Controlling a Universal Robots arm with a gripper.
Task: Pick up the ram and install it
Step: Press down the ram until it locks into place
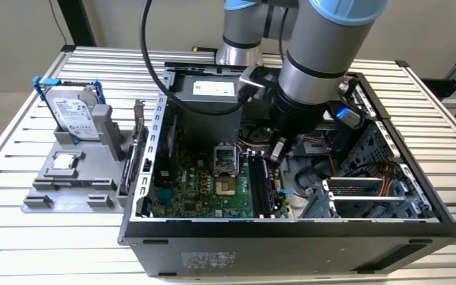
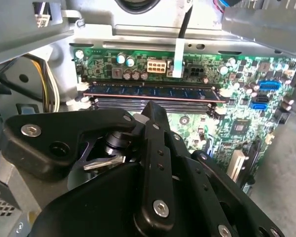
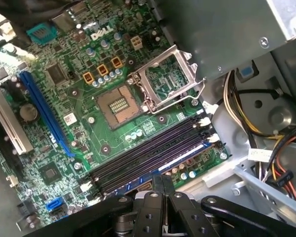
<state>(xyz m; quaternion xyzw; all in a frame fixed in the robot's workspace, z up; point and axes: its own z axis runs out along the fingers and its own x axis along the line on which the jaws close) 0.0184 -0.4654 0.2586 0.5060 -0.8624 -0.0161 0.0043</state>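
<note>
Already slim ram (image 2: 150, 92) seated in slot; end effector (image 2: 153, 111) above.

Bright, even daylight throughout (glare on metal brackets), with dark, softly blurred gripper (image 2: 153, 116) linkage up close.

I count one ram (image 2: 148, 92) stick, one hard drive (image 1: 76, 117), one open computer case (image 1: 291, 228), and my one gripper (image 1: 276, 155).

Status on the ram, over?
Gripper low at the memory slots. Ram standing in a slot, right at gripper tip. Cables sit aside.
</note>
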